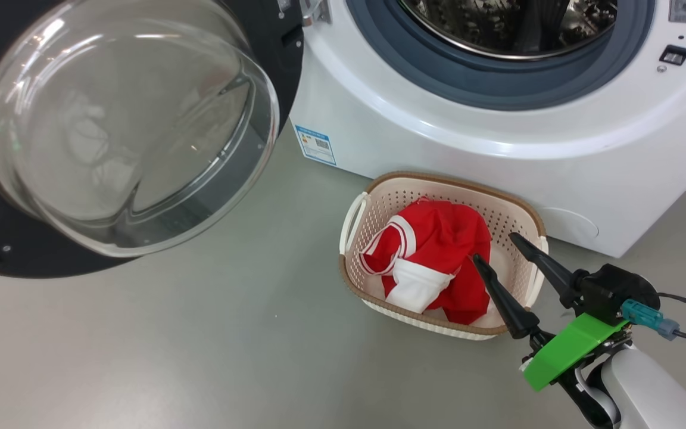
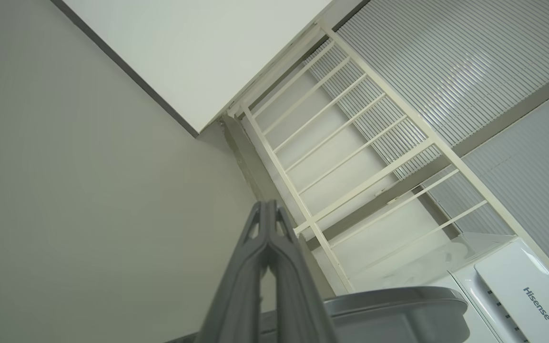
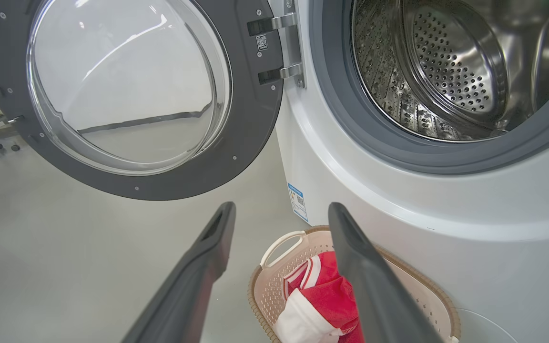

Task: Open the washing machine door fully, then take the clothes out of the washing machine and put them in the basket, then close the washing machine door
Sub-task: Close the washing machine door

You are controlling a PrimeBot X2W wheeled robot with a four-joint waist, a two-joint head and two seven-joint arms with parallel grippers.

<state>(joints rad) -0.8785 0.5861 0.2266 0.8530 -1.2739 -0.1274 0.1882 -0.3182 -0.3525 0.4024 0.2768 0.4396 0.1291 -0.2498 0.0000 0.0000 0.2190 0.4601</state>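
The steel drum [image 3: 446, 71] is shown by the right wrist view, a white railing [image 2: 350, 157] by the left, past the left gripper [image 2: 267, 209] (fingers pressed together). The red clothes [image 1: 438, 256] are held in the basket [image 1: 379, 205] on the grey floor [image 1: 200, 345] beside the washing machine [image 1: 414, 137]. The right gripper [image 1: 495, 247] is poised above its rim, fingers spread. The washing machine door [image 1: 134, 137] is swung wide, open floor left beside it.

brand: "Hisense", dark letters, on white appliance panel [image 2: 513, 278] | blue label sticker [image 1: 315, 144] on washing machine [image 1: 438, 137]: print too small to read | small white sticker [image 3: 262, 42] on washing machine door [image 3: 250, 143]: square code, text unreadable
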